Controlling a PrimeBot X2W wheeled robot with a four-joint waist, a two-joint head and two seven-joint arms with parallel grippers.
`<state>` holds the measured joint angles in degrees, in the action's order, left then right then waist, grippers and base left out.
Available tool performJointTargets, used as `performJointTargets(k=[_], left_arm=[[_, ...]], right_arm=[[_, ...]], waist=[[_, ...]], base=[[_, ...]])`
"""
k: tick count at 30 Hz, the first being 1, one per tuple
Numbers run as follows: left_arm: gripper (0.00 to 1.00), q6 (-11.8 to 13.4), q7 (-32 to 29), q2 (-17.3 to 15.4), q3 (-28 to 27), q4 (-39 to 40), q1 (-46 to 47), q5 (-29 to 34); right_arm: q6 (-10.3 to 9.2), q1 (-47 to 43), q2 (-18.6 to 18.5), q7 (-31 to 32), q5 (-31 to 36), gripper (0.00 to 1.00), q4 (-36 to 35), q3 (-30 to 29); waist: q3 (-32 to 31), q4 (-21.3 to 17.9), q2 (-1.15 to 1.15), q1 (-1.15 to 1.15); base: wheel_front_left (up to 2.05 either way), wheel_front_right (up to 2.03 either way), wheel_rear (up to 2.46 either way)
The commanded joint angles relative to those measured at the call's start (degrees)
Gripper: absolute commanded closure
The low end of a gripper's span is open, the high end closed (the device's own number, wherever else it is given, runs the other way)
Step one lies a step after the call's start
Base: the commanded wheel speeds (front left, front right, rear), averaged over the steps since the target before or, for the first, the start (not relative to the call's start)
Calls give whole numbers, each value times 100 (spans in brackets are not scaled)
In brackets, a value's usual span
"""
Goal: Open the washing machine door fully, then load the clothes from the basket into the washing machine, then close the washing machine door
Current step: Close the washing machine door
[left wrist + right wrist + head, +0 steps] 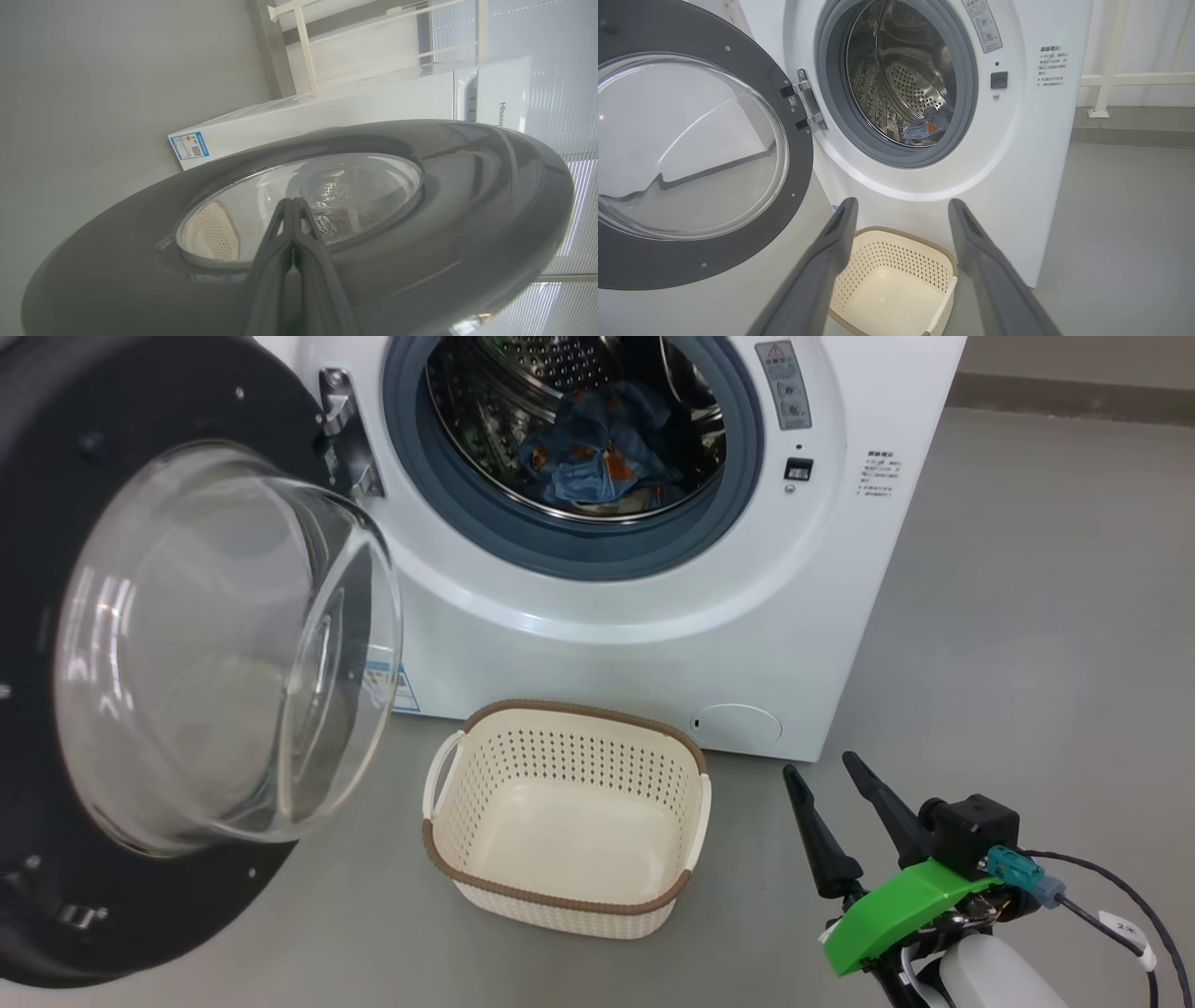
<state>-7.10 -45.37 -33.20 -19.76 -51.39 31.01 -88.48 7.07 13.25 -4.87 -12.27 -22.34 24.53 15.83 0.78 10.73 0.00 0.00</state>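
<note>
Left claw (293, 205): two dark fingers pressed together, nothing between them. Straight ahead of its tips is the outer face of the large round glossy black washing machine door (215, 644), with a clear glass bowl bulging at its centre. Cannot tell whether the tips touch the door. Door stands wide open on its hinge.

Right claw (822, 765): fingers well apart, holding nothing, poised over the grey floor (1027, 616). Near it, ahead and to its left, is the small cream-white perforated plastic basket (569, 761) with a brown woven-look rim. It stands upright on the floor, just in front of the big white boxy front-loading washing machine (653, 653). Farther ahead of this claw and higher, the soft light blue fabric clothes (602, 457), orange-brown print, lie crumpled at the bottom of the perforated steel drum (523, 392). Open door is well off to this claw's left.
</note>
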Motion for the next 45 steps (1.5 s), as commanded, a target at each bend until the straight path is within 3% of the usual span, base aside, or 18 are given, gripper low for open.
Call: performJointTargets(k=[1,5,9,21,28,36,45], left_arm=[[100,-38,-234,-172,-115,362,-87,-144],[100,12,-432,-59,-125,686,-290,-241],[100,223,-706,144,-130,1310,-652,-390],[100,1107,-1016,1013,-123,3966,-1835,-802],[100,1475,-951,1430,-124,4908,-2339,-917],[100,1498,-761,1881,35,5242,-2412,-911],[100,1305,-381,2281,301,5177,-2050,-683]], right_arm=[[42,-38,24,-124,-136,0,-85,139],[42,-61,14,-166,-201,0,-45,161],[42,-81,7,-208,-274,0,-2,174],[42,-52,10,-262,-351,0,56,207],[42,-64,15,-270,-365,0,57,153],[42,-56,40,-272,-326,0,-38,129],[42,-38,50,-273,-265,0,-78,123]], waist=[[-79,-1,0,0],[-135,-43,0,0],[-177,-131,0,0],[-206,-557,0,0],[-200,-941,0,0],[-151,-1408,0,0],[-22,-1907,0,0]], base=[[0,0,0],[0,0,0],[0,0,0],[0,0,0],[0,0,0],[0,0,0],[0,0,0]])
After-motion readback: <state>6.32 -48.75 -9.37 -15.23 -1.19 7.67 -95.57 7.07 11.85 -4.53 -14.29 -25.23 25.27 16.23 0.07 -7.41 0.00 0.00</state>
